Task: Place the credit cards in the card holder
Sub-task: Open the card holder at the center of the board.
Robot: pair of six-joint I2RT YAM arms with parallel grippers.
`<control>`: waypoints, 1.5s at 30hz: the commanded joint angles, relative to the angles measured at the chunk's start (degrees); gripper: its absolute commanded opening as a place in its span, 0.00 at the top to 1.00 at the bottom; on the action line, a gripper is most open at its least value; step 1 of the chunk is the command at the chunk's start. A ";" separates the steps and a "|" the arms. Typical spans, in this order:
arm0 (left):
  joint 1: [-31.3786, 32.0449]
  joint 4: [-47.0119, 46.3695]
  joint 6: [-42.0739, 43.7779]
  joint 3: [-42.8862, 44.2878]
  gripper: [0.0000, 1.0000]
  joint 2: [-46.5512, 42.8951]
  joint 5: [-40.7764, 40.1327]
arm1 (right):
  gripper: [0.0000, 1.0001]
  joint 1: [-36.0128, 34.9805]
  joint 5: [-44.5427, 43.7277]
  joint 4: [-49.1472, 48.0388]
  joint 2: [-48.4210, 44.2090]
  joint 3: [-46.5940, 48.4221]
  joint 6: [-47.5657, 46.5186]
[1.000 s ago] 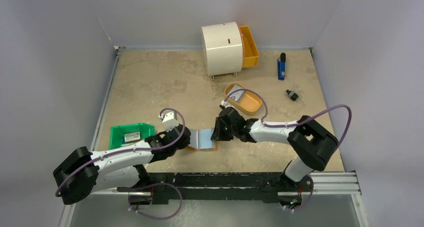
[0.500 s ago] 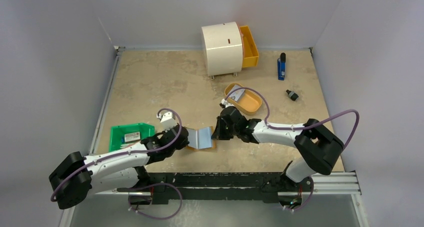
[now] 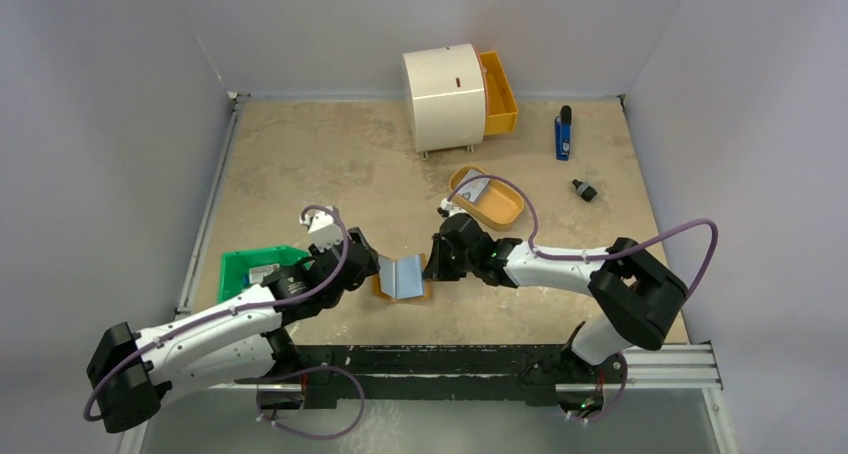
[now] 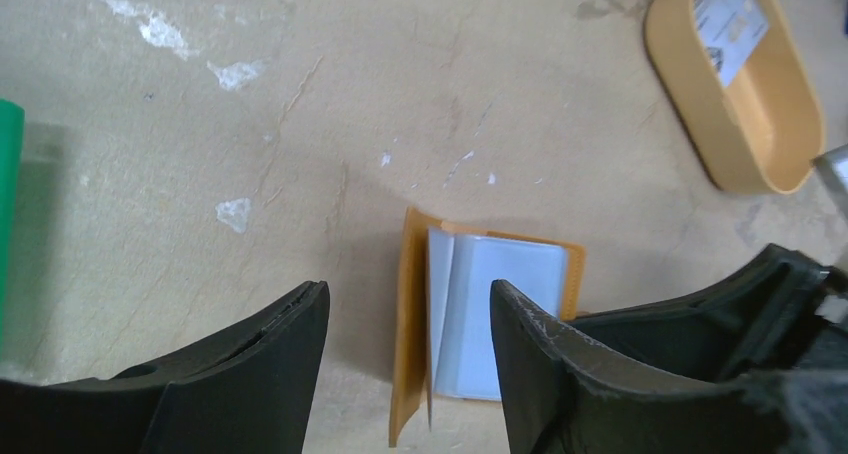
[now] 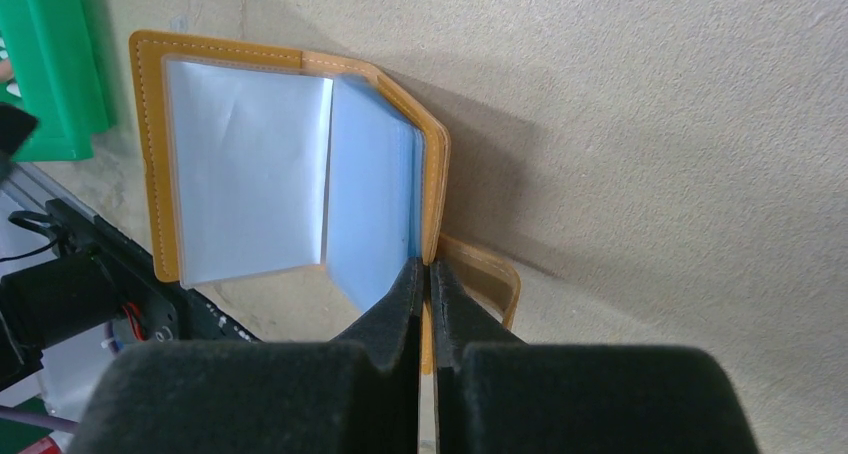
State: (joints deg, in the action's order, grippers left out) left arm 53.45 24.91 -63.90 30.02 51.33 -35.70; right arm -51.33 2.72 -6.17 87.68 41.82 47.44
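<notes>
Tan leather card holder (image 3: 403, 277) lies open, close to the table's (image 3: 300, 164) near edge. Right hand (image 5: 430, 267) clenched on its right cover edge. Left hand (image 4: 407, 288) released, just off its left edge. Pale credit card (image 4: 728, 16) sits in tan oval plastic tray (image 4: 770, 124) beyond. Open room on the table far-left of that.

Near the front edge of the counter (image 3: 300, 164), about midway across: card holder (image 3: 402, 277), lying open. To its left, by the counter's left edge: bin (image 3: 240, 266). Behind the card holder and a little right: oval tray (image 3: 500, 206), with a card (image 4: 728, 24) inside. Farther back, at the rear edge: round cabinet (image 3: 443, 96), drawer (image 3: 499, 92) pulled out on its right side. At back right: pen-like stick (image 3: 563, 134); nearer and slightly right of it, small cap-like piece (image 3: 584, 189), both well apart from the tray.
</notes>
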 commanded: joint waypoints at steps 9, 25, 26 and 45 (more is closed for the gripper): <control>0.77 -18.57 6.63 5.07 0.50 6.59 16.30 | 0.99 -0.16 -0.44 0.56 -0.84 1.74 -1.65; 1.96 -23.70 4.73 -2.94 0.48 16.76 14.82 | 0.99 -0.16 -0.35 0.19 -1.29 0.47 -1.40; 1.93 -23.99 4.75 -3.29 0.45 17.05 15.12 | 0.99 -0.17 -0.35 0.13 -1.28 0.33 -1.33; 1.92 -25.26 5.76 -2.35 0.51 24.10 14.05 | 0.99 -0.16 -0.70 -0.26 -1.73 -0.48 -1.12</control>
State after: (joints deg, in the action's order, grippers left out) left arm 55.27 -2.02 -58.89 26.89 74.61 -20.14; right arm -51.33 2.57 -6.00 87.68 41.80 46.87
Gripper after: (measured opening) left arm 0.530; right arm 0.019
